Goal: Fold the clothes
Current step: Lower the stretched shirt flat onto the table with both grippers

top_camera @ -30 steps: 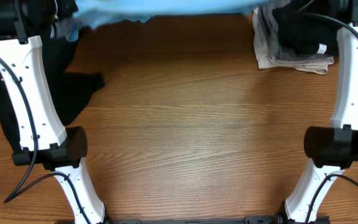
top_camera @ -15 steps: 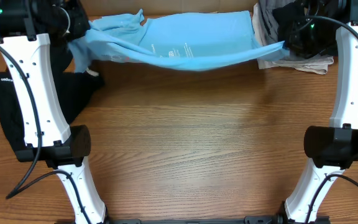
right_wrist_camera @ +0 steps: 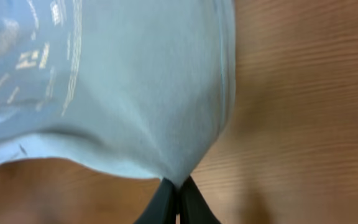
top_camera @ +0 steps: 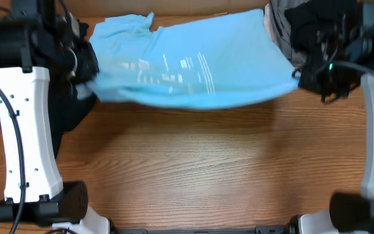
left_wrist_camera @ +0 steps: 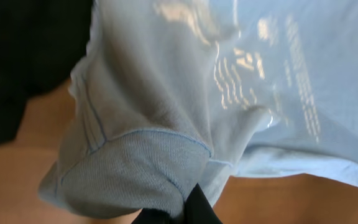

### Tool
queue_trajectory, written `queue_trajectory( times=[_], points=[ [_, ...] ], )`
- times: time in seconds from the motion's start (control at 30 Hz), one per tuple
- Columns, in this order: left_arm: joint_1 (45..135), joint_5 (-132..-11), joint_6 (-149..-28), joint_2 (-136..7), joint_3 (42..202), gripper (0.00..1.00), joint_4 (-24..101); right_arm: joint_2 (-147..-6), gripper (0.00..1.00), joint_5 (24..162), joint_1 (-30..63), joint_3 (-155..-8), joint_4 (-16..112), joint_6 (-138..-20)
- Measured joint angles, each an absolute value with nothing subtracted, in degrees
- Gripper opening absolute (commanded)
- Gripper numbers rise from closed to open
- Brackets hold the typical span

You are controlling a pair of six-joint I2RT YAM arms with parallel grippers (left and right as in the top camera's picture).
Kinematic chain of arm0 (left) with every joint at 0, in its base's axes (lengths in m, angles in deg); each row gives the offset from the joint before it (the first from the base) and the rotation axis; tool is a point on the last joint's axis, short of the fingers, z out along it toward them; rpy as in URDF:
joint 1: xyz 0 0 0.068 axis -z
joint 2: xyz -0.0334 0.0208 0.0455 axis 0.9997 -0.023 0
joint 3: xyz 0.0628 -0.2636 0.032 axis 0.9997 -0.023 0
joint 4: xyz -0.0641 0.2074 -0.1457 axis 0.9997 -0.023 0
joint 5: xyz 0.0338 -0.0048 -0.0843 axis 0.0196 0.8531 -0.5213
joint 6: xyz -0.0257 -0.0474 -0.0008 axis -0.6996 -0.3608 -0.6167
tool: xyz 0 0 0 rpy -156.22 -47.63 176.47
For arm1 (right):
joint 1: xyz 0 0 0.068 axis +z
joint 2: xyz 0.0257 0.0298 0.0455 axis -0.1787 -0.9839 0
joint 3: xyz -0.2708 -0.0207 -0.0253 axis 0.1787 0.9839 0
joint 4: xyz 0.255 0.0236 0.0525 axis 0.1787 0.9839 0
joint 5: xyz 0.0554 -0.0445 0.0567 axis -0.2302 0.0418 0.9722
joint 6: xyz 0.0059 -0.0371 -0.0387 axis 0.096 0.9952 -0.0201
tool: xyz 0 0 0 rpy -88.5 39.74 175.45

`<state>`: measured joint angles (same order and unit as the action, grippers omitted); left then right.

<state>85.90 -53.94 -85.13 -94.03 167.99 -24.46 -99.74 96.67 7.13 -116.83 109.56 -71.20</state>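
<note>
Zero folds: T-shirt [top_camera: 193, 68] is only stretched out between the arms; flattening and every fold are left, I judge.
Look: light blue, white print up, sagging mid-span, sleeve bunched at 9 o'clock.
Place: 12 o'clock of table [top_camera: 193, 169].
Left gripper [left_wrist_camera: 188, 210]: clamped on sleeve-side cloth.
Right gripper [right_wrist_camera: 179, 198]: pinched on the 3 o'clock edge.
Garment pile [top_camera: 291, 26]: 1 o'clock, behind the shirt.

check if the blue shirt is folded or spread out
Spread out, not folded: the T-shirt hangs stretched between the left hand and right hand.

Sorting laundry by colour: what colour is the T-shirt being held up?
The T-shirt is light blue with white print; overhead shows best.
</note>
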Motion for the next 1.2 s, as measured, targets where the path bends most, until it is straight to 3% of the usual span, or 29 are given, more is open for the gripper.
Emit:
queue_trajectory(
  times=[0.23,0.5,0.83,1.2],
  points=[
    [86.1,-52.9,-85.7,-88.7,149.4,0.04,-23.2,-85.4,0.04,95.2,7.0,-94.3,104.4,-73.0],
    [86.1,-50.2,-89.7,-72.0,135.1,0.04,-21.8,-74.3,0.04,94.9,7.1,-77.9,104.0,-75.3],
    [86.1,-46.7,-97.0,-58.3,111.7,0.04,-15.5,-73.4,0.04,95.0,7.0,-75.9,103.1,-78.3],
    [86.1,-45.3,-98.8,-62.9,108.7,0.04,5.0,-79.2,0.04,94.5,7.0,-75.9,92.6,-80.6]
  ],
)
